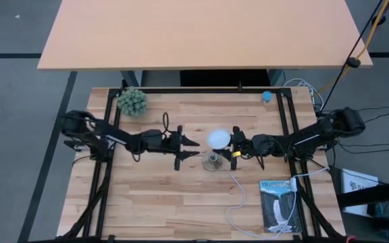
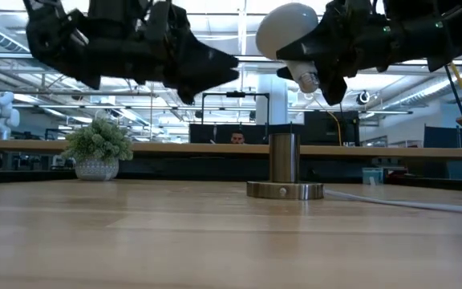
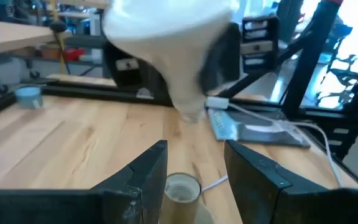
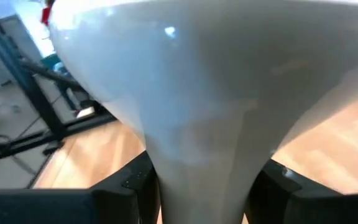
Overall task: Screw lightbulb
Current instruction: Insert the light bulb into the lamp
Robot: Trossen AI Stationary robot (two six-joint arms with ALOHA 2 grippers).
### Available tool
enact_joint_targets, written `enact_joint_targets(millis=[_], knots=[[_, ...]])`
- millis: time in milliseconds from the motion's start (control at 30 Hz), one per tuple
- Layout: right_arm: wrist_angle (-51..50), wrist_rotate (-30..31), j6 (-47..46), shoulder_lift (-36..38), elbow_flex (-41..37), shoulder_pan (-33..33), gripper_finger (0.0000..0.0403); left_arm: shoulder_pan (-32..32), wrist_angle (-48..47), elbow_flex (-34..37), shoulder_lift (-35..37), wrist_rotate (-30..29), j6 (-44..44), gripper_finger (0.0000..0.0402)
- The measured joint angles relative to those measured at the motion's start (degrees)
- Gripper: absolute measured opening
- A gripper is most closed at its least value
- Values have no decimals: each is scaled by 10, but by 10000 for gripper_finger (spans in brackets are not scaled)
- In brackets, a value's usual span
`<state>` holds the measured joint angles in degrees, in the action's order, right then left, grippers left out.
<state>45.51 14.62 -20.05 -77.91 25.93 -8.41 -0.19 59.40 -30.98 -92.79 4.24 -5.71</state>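
A: Where is the lightbulb (image 2: 289, 29)?

B: In the air, tilted, base aimed down near the socket (image 2: 284, 170) on the counter (image 1: 181, 202), clamped at the neck by the right pincer (image 1: 235, 150).

A: And the left pincer (image 3: 194, 165)?

B: It hovers beside the socket, fingers apart, likely to steady it. One bulb, one socket, two arms.

A: What is getting cut off or hidden here?

B: In the right wrist view the lightbulb (image 4: 197, 93) is filling the frame, its globe running past the edges and hiding the tabletop (image 4: 328, 149).

A: And from the left wrist?

B: The bulb is blurring and running off the edge. The socket (image 3: 181, 188) is showing only partly between the left pincer's (image 3: 194, 171) fingers.
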Motion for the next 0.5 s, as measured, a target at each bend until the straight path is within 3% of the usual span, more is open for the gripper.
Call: enact_joint_targets(millis=[267, 500], knots=[[3, 20, 34, -89, 43, -10, 168, 29, 17, 0, -26, 73, -15, 165], [-8, 20, 79, -120, 78, 2, 169, 32, 16, 0, -26, 74, -13, 165]])
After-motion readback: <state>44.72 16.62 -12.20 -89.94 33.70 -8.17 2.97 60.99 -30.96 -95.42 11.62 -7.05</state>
